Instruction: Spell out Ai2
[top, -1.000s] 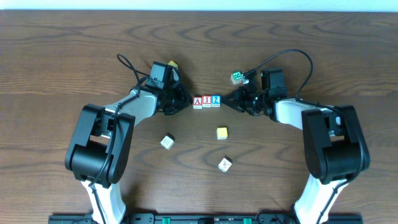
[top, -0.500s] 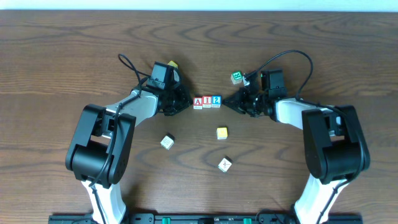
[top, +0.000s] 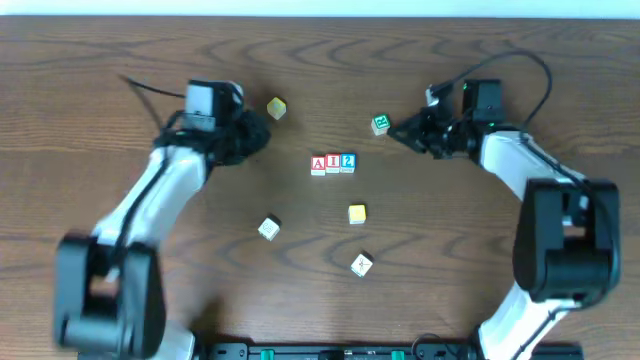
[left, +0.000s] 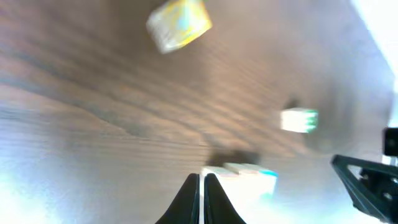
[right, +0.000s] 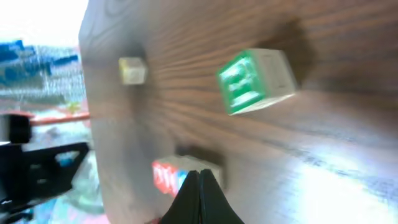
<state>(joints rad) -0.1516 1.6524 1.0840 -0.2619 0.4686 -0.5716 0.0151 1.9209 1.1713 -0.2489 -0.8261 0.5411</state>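
Three blocks stand touching in a row at the table's middle: a red A block (top: 318, 165), a red I block (top: 332, 163) and a blue 2 block (top: 347, 162). The row shows blurred in the left wrist view (left: 249, 177) and in the right wrist view (right: 186, 171). My left gripper (top: 262, 133) is shut and empty, up and left of the row. My right gripper (top: 394, 133) is shut and empty, up and right of the row, beside a green block (top: 380, 124).
A yellow block (top: 277, 108) lies near the left gripper. Another yellow block (top: 357, 214) and two white blocks (top: 268, 228) (top: 362, 264) lie nearer the front. The green block (right: 255, 81) and the far yellow block (right: 132, 70) show in the right wrist view.
Both arms have pulled back from the row of blocks, the left up and to the left, the right up and to the right. The row has not moved.
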